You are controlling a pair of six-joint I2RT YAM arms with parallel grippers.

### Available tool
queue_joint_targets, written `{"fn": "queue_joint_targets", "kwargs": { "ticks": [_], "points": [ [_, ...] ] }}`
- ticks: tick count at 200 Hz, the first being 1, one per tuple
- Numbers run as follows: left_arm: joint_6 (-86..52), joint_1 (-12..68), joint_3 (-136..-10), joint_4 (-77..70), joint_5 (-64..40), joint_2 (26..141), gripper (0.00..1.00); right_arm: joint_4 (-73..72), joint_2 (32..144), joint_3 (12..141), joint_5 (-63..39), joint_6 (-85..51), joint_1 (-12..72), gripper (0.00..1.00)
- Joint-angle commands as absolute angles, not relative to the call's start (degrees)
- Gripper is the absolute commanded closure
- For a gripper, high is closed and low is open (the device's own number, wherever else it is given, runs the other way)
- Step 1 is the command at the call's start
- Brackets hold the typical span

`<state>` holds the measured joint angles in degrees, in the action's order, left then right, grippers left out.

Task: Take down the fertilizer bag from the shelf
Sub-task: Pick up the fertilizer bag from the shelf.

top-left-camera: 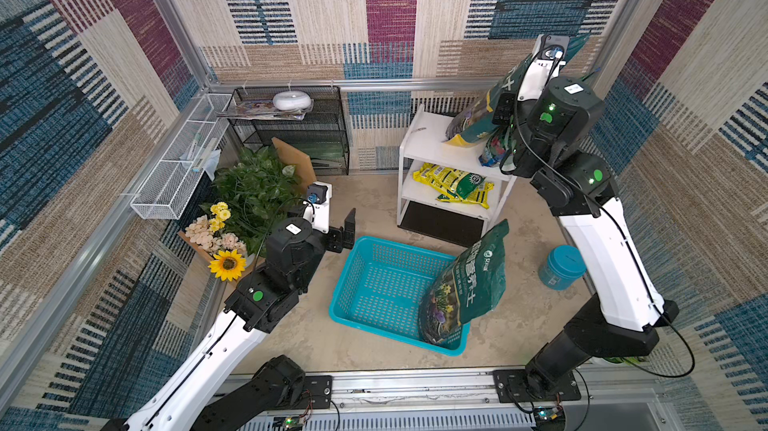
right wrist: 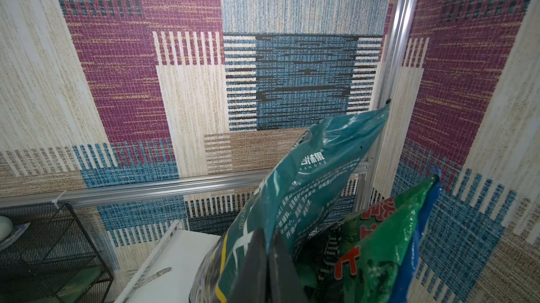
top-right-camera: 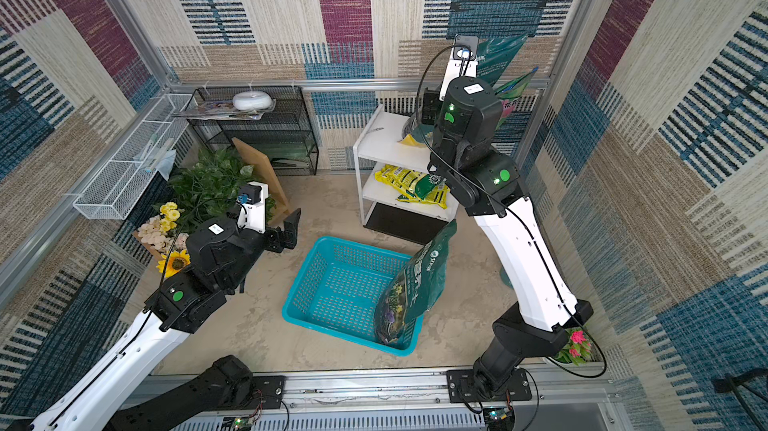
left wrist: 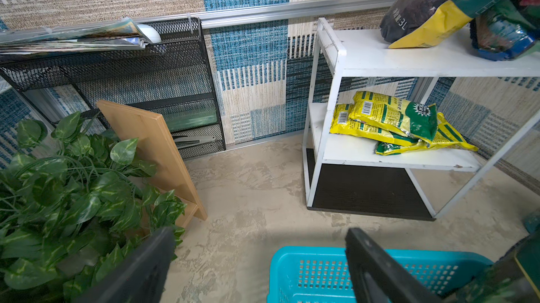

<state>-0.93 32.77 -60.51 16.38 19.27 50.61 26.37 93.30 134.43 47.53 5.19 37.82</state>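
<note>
right fingers point(right wrist: 285, 275) pinch the teal fertilizer bag point(right wrist: 321, 170) on the shelf point(top-left-camera: 428, 146); it may slip or drag the green bag point(right wrist: 388, 243) off; left fingers point(left wrist: 377, 269) spread wide

In white on the teal fertilizer bag point(right wrist: 315, 176): a two-character Chinese logo over small Latin letters, seemingly HANGKE. Near that bag's dark bottom, from the left wrist view: Chinese characters ending in "3L". Large white Chinese characters down the dark green bag point(top-left-camera: 469, 283) in the blue basket point(top-left-camera: 399, 247), red ones on the bright green bag point(right wrist: 388, 243), barcodes on the yellow bags point(left wrist: 388, 114).
</note>
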Motion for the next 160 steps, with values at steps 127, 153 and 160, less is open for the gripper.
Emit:
{"fn": "queue_joint_targets", "kwargs": {
  "ticks": [127,153,160],
  "points": [
    [-4.22,28.7,-60.9,16.64,22.38,49.78,0.05,27.27,83.41,131.49,3.41,-12.96,39.48,1.0],
    [-6.12,25.16,-61.0,17.01,21.95,49.41,0.05,25.81,80.18,124.63,-0.08,-14.28,41.19,1.0],
    [-6.39,24.35,-60.93,16.9,21.55,49.39,0.05,25.59,79.42,122.93,0.08,-14.16,42.13,1.0]
  ]
}}
